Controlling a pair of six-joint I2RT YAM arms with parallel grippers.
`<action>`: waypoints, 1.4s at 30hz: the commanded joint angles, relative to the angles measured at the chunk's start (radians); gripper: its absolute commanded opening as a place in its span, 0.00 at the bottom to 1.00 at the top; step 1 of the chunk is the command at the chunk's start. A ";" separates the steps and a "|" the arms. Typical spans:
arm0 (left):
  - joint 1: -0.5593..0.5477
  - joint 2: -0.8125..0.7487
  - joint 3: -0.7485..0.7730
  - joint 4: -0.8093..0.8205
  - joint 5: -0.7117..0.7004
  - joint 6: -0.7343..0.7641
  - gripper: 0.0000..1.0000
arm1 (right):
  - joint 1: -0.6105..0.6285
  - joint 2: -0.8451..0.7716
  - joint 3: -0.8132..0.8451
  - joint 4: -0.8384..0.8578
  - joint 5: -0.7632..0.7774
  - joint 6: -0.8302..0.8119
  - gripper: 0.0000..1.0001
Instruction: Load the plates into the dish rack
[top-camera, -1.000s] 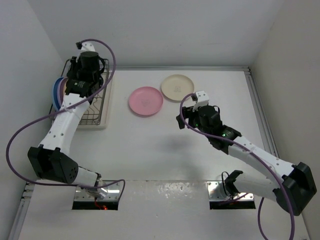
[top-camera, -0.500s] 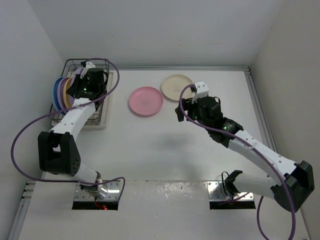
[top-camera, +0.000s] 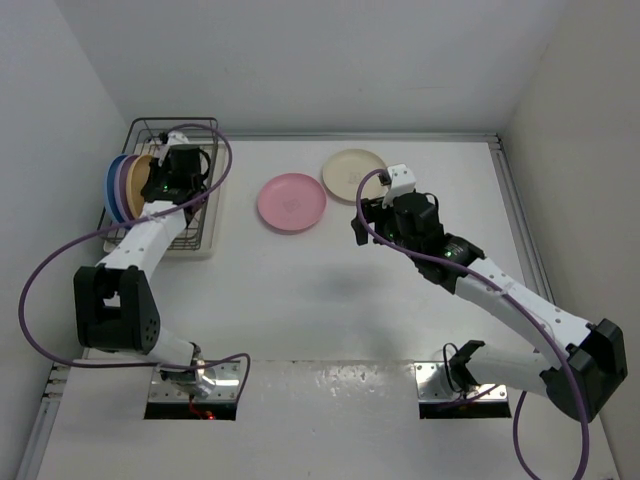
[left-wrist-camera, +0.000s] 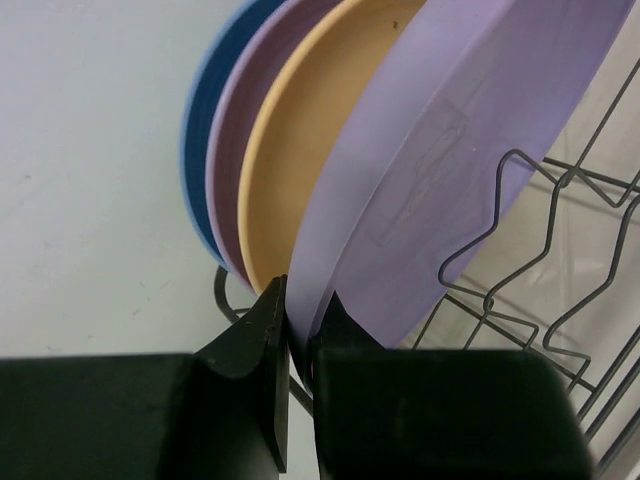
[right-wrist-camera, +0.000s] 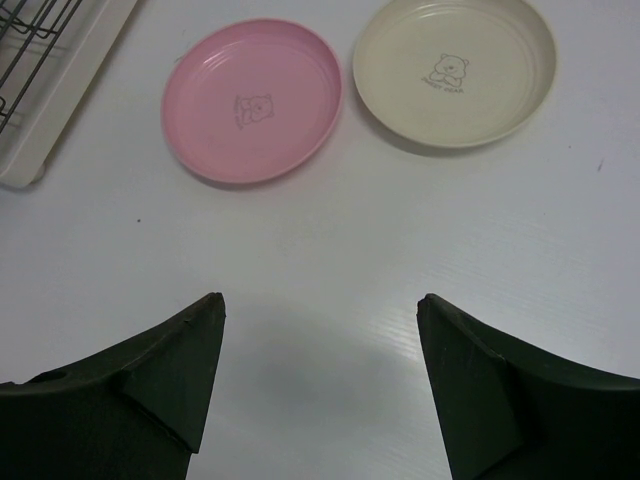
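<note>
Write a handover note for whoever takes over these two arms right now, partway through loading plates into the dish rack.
The left gripper has its jaws shut on the rim of the front purple plate, upright in the dish rack, not yet released.
The right gripper is open and empty above the table.
Done: the blue plate, second purple plate and yellow-orange plate stand in the rack.
Left: release the held plate, then load the pink plate and cream plate, both flat on the table.

Enclosed by plain white walls (top-camera: 330, 60) at top, left and right of the frame. Floored with a white matte table (top-camera: 260, 310), softly lit, faintly shadowed near centre.
</note>
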 joint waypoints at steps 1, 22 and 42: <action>0.031 0.026 0.003 -0.004 0.030 -0.047 0.00 | 0.001 -0.006 0.036 0.022 0.013 -0.012 0.78; -0.126 -0.028 0.321 -0.331 0.949 -0.052 0.92 | -0.082 0.069 0.039 0.066 -0.015 -0.002 0.83; -0.183 0.831 0.799 -0.448 0.874 -0.199 0.64 | -0.162 -0.020 -0.095 0.091 0.010 0.047 0.84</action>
